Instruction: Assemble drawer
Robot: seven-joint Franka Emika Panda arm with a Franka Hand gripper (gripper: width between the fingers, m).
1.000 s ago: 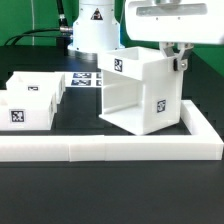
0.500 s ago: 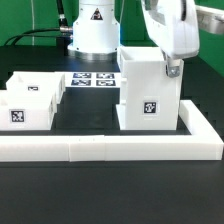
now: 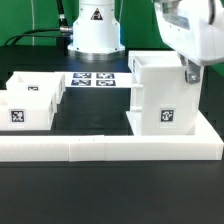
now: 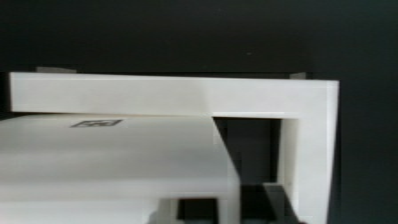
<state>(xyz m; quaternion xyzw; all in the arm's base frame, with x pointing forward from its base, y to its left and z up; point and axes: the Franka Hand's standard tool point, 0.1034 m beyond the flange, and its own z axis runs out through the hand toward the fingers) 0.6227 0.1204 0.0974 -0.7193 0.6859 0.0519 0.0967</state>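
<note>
Housing shifted toward exterior view's right and turned slightly since half second ago, gripper moving with it. Now stands near inner corner of border bar. Gripper fingers closed on housing's top wall edge. No readable writing: only black-and-white square tag on housing's facing wall, another on near tray. Far tray and marker board unmoved.

Black table, pretty simple layout. The white L-shaped border bar runs along the front. The drawer housing stands tucked in the bar's inside corner. Two trays sit one behind the other just behind the bar's other end. The marker board lies flat further behind the bar's middle.
</note>
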